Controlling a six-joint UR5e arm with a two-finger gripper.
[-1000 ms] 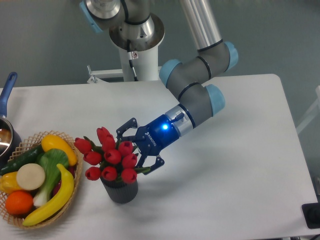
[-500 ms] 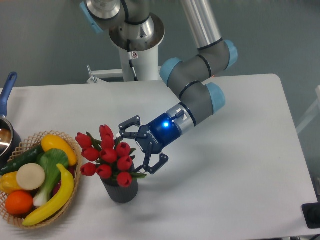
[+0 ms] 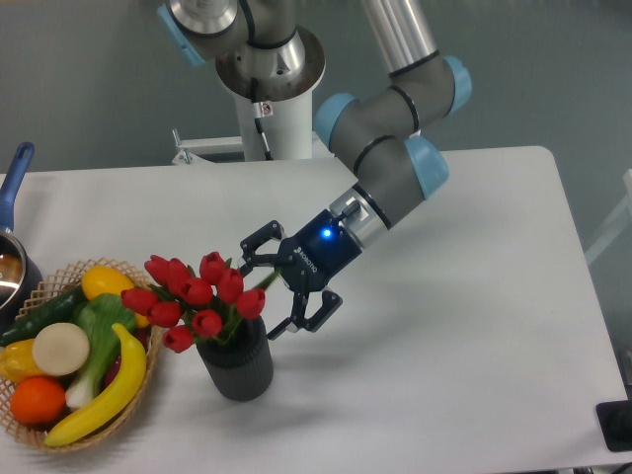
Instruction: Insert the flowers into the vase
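Observation:
The flowers [image 3: 191, 296], a bunch of red tulip buds with green stems, stand in the vase [image 3: 237, 363] and lean to the left, over the edge of the basket. The vase is a dark grey ribbed cylinder, upright near the table's front. My gripper [image 3: 269, 284] is open, its black fingers spread just right of the bunch and above the vase's right rim. It holds nothing. One green stem or leaf reaches toward the gap between the fingers; I cannot tell whether it touches them.
A woven wicker basket [image 3: 39, 440] with toy fruit and vegetables sits at the front left, close to the vase. A pot with a blue handle [image 3: 12, 188] is at the left edge. The robot's white base [image 3: 269, 118] stands at the back.
The gripper has opened and drawn back up and to the right. The flowers, let go, have tipped to the left in the vase.

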